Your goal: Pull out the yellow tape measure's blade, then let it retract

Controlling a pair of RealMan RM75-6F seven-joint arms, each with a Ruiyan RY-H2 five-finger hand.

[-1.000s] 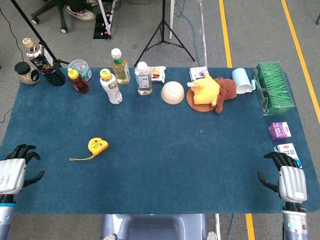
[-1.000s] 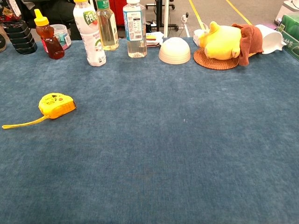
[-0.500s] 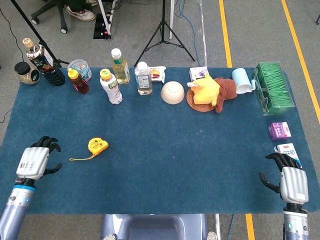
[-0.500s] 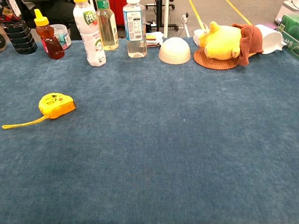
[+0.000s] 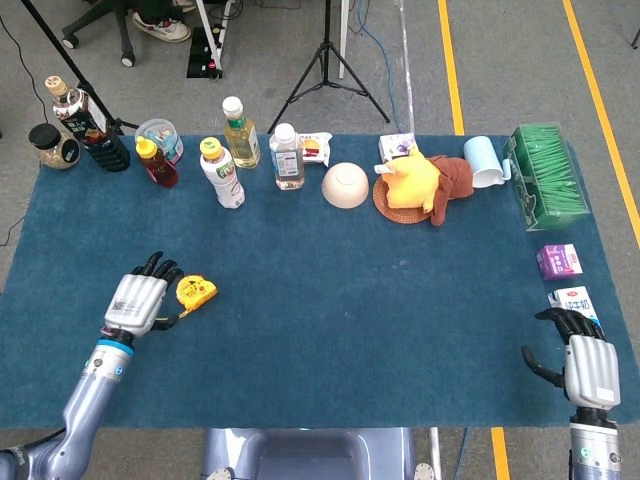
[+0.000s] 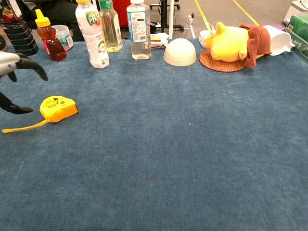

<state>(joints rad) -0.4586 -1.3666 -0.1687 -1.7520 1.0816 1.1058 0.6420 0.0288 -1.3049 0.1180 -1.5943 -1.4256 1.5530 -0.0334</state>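
The yellow tape measure lies flat on the blue cloth at the left, a thin yellow strap trailing from it toward the front left. My left hand hovers just left of the tape measure, fingers spread and holding nothing. Its dark fingers and part of its white back show at the left edge of the chest view. Far off at the front right corner, my right hand stays raised with fingers loosely apart and empty.
Along the back edge stand bottles, a honey bottle, a white bowl, a yellow plush on a woven mat, a blue cup and a green basket. Two small cartons lie near the right edge.
My left hand has travelled from the table's front left corner rightward and forward, arriving beside the tape measure. The right hand barely moved, and the tape measure has stayed put.
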